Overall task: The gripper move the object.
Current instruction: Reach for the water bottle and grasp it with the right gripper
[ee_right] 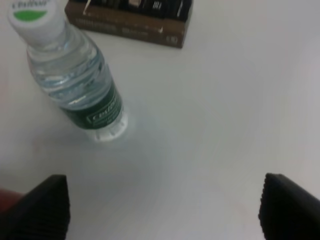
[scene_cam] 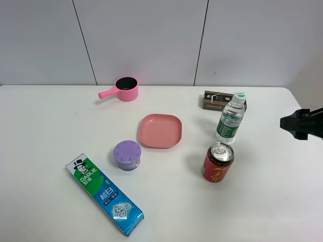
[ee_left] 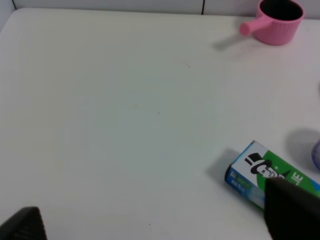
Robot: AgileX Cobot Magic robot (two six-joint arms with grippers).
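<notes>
— Where's the bottle [scene_cam: 231, 119]?
— Toward the worktop's far right corner, between the brown box [scene_cam: 218, 100] and the red can [scene_cam: 217, 162]. Upright, long axis vertical, cap up.
— Jaws?
— The right gripper [ee_right: 165, 215] is spread wide by the right edge; the left gripper [ee_left: 157, 220] is also apart.

We hold our right gripper [scene_cam: 295, 123] off to the right of the water bottle [scene_cam: 230, 118], clear of it, jaws spread wide, and our left gripper [ee_left: 157, 220] is spread wide too.
</notes>
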